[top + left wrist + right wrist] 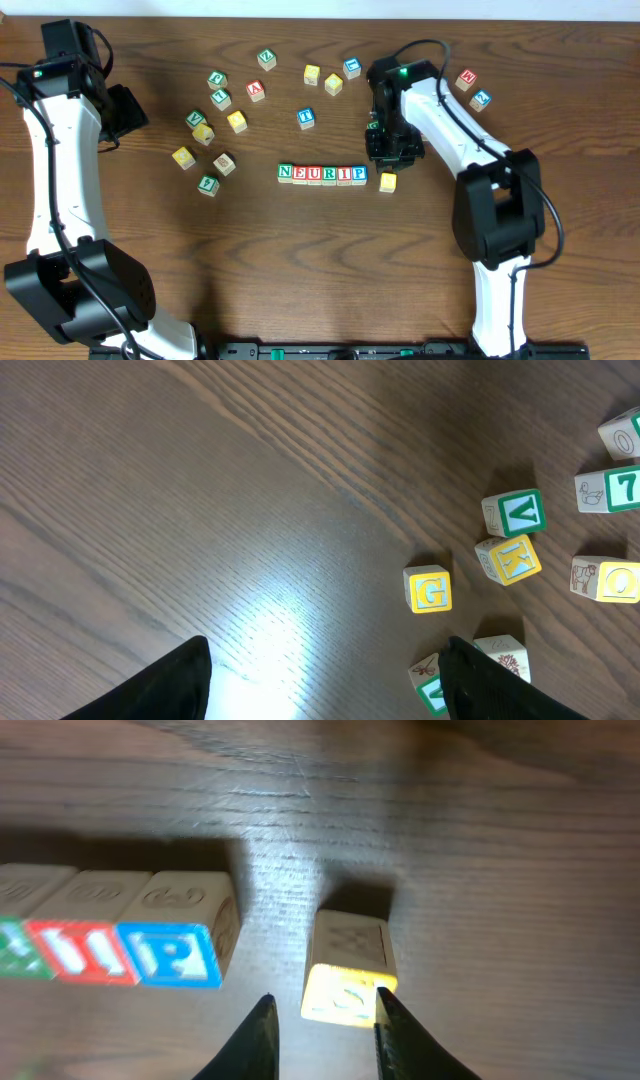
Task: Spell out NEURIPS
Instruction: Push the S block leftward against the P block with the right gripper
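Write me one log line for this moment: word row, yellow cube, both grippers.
letter row: NEURIP lined up | yellow cube: right of P, apart | right gripper: open at yellow cube | left gripper: open, empty

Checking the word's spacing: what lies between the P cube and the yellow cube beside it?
Nothing: the right wrist view shows bare wood between P cube and yellow cube.

Only a narrow gap separates the yellow cube (348, 970) from the P cube (178, 952) on its left.
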Controlling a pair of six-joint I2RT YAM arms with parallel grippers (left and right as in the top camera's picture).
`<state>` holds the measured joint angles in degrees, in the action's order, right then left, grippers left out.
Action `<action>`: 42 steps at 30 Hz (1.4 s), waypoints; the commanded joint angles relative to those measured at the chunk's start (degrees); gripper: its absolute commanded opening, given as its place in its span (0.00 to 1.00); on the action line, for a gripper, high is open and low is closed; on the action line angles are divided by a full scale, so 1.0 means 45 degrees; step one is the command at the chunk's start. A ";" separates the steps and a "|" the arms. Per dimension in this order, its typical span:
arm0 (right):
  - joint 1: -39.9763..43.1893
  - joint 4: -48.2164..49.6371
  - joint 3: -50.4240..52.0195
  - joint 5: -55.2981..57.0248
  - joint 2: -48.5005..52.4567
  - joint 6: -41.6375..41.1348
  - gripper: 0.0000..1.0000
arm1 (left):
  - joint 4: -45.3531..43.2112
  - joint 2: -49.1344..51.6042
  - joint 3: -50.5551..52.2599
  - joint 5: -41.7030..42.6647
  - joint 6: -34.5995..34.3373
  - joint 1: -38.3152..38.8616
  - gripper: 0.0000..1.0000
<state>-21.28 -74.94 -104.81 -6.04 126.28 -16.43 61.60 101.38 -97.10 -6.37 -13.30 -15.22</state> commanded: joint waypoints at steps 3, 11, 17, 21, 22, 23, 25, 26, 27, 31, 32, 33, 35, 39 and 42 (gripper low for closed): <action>0.0374 -0.0087 -0.0350 0.0223 -0.1642 0.0185 0.28 | 0.0068 0.0044 -0.0141 -0.0165 0.0019 -0.0029 0.72; 0.0991 -0.0544 -0.0345 0.0223 -0.1996 0.0189 0.27 | 0.0068 0.0049 -0.0141 -0.0165 0.0019 -0.0029 0.72; 0.1219 -0.0359 -0.0287 0.0262 -0.1991 0.0189 0.29 | 0.0068 0.0049 -0.0141 -0.0165 0.0019 -0.0029 0.72; 0.1219 0.0102 -0.0034 0.0306 -0.1991 0.0189 0.31 | 0.0068 0.0044 -0.0141 -0.0165 0.0019 -0.0029 0.72; 0.1209 0.0243 0.0053 0.0306 -0.1991 0.0185 0.31 | 0.0068 0.0049 -0.0141 -0.0165 0.0019 -0.0029 0.72; 0.1205 0.0403 0.0155 0.0306 -0.1991 0.0189 0.31 | 0.0068 0.0049 -0.0141 -0.0170 0.0019 -0.0029 0.72; 0.1205 0.0816 0.0437 0.0306 -0.1991 0.0185 0.31 | 0.0068 0.0049 -0.0141 -0.0165 0.0019 -0.0029 0.72; 0.1205 0.1049 0.0607 0.0306 -0.1991 0.0185 0.31 | 0.0068 0.0049 -0.0141 -0.0165 0.0019 -0.0029 0.72; 0.1205 0.1253 0.0782 0.0306 -0.1991 0.0180 0.31 | 0.0068 0.0049 -0.0141 -0.0165 0.0019 -0.0029 0.72; 0.1209 0.1909 0.1695 0.0301 -0.1991 0.0121 0.30 | 0.0068 0.0049 -0.0141 -0.0165 0.0019 -0.0029 0.72; 0.1209 0.1938 0.1875 0.0316 -0.1991 0.0029 0.30 | 0.0068 0.0044 -0.0141 -0.0165 0.0019 -0.0029 0.72; 0.1209 0.1953 0.2142 0.0311 -0.1991 0.0024 0.30 | 0.0068 0.0049 -0.0141 -0.0165 0.0019 -0.0029 0.72; 0.1209 0.1943 0.2550 0.0311 -0.1991 -0.0126 0.29 | 0.0068 0.0049 -0.0141 -0.0165 0.0019 -0.0029 0.72; 0.1209 0.1938 0.3274 0.0291 -0.1991 -0.0471 0.28 | 0.0063 0.0049 -0.0141 -0.0165 0.0019 -0.0029 0.72; 0.1205 0.1962 0.3983 0.0204 -0.1991 -0.0850 0.27 | 0.0063 0.0049 -0.0141 -0.0165 0.0019 -0.0029 0.72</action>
<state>-16.05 -66.26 -89.41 -5.19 117.91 -17.63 61.60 101.38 -97.10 -6.39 -13.30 -15.22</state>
